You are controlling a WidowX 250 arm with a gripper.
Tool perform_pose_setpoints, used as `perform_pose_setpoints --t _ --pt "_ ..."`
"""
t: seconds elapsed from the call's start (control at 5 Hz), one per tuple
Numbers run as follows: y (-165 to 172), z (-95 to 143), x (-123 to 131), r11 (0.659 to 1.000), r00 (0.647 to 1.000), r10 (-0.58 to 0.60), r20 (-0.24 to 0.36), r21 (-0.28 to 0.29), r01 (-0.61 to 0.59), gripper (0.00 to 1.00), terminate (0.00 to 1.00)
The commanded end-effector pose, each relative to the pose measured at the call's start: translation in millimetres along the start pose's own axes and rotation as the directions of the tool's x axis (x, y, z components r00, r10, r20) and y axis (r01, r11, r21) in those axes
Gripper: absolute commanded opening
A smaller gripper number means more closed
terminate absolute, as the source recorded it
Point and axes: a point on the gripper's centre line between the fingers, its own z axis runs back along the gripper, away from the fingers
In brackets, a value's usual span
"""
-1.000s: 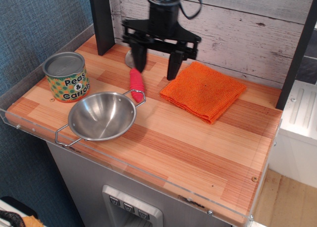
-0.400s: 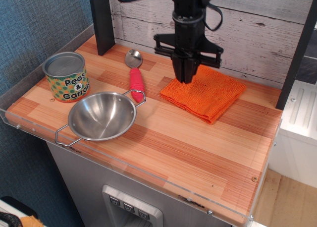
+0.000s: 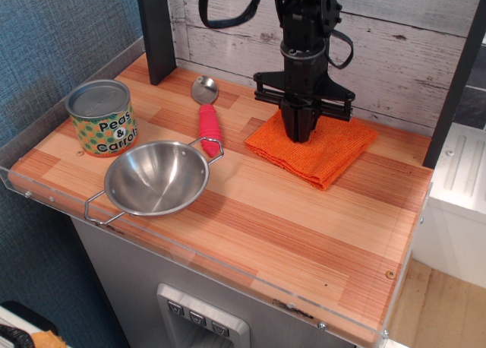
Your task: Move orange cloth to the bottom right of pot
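Observation:
The orange cloth (image 3: 326, 154) lies flat and folded on the wooden counter, at the back right. The steel pot (image 3: 156, 178) with wire loop handles stands at the front left, well apart from the cloth. My gripper (image 3: 302, 135) points straight down over the cloth's middle-left part. Its fingers are closed together and their tips rest on or press into the fabric. The cloth is not lifted. Whether any fabric is pinched between the tips is hidden.
A "Peas & Carrots" tin can (image 3: 101, 118) stands at the left. A spoon with a red handle (image 3: 207, 116) lies behind the pot's right handle. A clear rim (image 3: 228, 261) runs along the counter's front edge. A black post (image 3: 156, 29) stands at the back left.
My gripper closed its fingers, moved right from above the spoon to over the cloth, then sank onto the cloth. Cloth, pot, can and spoon have not moved.

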Motion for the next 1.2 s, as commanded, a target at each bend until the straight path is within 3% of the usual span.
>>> perform_pose_setpoints --t 0.0,0.2,0.4,1.0 --pt "-16 11 -4 0.996 0.995 0.092 0.034 -0.013 -0.092 0.0 0.0" --pt "-27 15 -23 0.982 0.982 0.188 -0.011 0.013 -0.188 0.0 0.0" --pt "-34 16 -46 0.961 0.96 0.278 -0.037 -0.007 -0.278 0.0 0.0" --pt "-52 2 -107 0.973 0.972 0.229 -0.06 0.046 -0.226 0.0 0.0"
